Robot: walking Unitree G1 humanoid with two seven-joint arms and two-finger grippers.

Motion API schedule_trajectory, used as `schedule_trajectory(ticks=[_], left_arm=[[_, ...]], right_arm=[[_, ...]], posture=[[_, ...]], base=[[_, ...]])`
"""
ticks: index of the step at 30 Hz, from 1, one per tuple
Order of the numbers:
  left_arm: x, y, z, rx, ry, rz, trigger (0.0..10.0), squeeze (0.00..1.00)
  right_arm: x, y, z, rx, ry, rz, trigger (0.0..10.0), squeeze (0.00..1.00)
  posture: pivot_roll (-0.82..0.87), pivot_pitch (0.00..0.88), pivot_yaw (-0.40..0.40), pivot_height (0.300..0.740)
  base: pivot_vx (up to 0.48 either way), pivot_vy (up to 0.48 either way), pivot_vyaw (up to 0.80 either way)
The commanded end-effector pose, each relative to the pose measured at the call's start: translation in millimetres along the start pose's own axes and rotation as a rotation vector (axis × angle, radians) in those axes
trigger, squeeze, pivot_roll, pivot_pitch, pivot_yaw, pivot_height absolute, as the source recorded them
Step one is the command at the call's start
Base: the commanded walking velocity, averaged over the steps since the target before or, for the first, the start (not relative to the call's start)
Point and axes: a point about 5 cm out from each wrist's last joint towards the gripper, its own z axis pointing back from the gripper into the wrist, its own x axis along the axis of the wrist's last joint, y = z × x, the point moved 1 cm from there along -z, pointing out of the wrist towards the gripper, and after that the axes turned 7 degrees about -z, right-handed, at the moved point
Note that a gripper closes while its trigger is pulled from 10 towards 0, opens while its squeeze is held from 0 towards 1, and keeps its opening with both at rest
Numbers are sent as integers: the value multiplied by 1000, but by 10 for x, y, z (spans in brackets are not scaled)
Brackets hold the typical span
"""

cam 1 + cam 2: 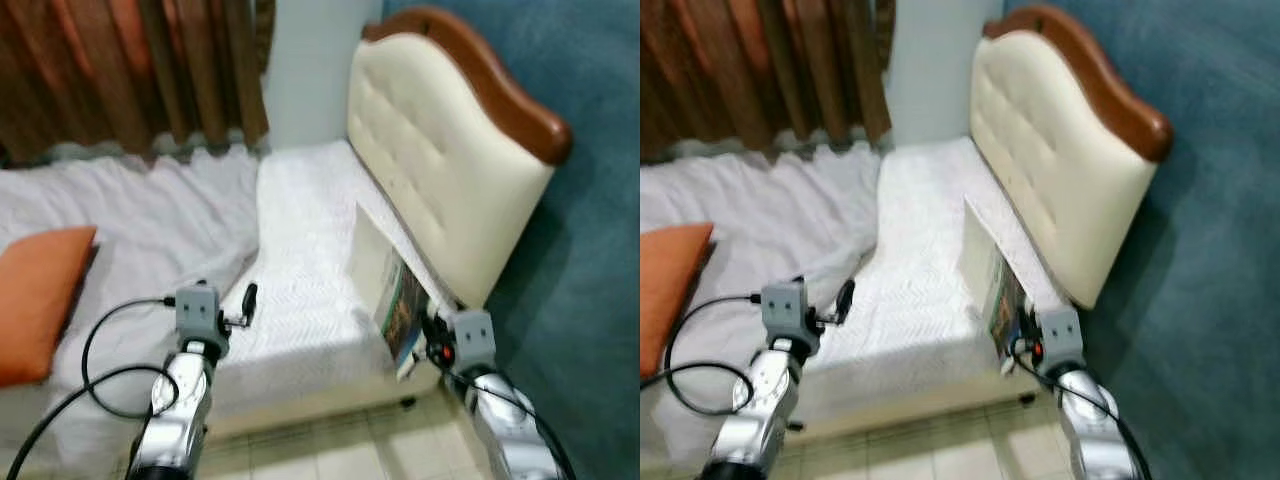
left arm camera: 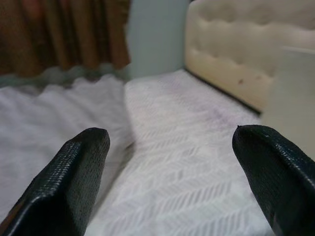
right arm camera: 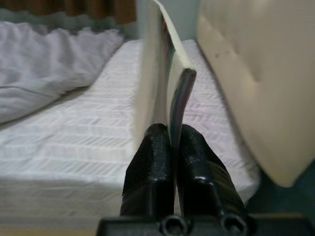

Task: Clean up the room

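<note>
A thin book with a pale back and a dark, colourful cover stands on edge over the right side of the white bed, close to the cream headboard. My right gripper is shut on the book's lower edge, its fingers pressed against both sides. My left gripper hovers open over the bed's near edge, to the left of the book, holding nothing; its fingertips stand wide apart.
A rumpled white duvet covers the left of the bed, with an orange pillow at the far left. Brown curtains hang behind. A teal wall is on the right, tiled floor below.
</note>
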Motion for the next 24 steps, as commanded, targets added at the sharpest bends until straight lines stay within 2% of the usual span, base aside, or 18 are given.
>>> schedule_trajectory(ticks=[1, 15, 21, 24], left_arm=[[12, -16, -10, -13, 0, -16, 10000, 0], [30, -17, -21, -4, -6, -12, 10000, 0], [22, 1, 8, 17, -7, 0, 10000, 0], [21, 1, 12, 18, -7, 1, 10000, 0]], right_arm=[[116, 22, -46, 12, -52, -4, 0, 0], [115, 38, -59, 19, -51, -6, 0, 0], [125, 92, -88, 46, -47, -22, 0, 0], [133, 107, -104, 53, -48, -18, 0, 0]], posture=[[-52, 0, -13, 740], [-55, 0, -10, 740], [-50, 0, -12, 740], [-50, 0, -12, 740]], base=[[442, 0, 0], [444, 0, 0], [442, 0, 0], [442, 0, 794]])
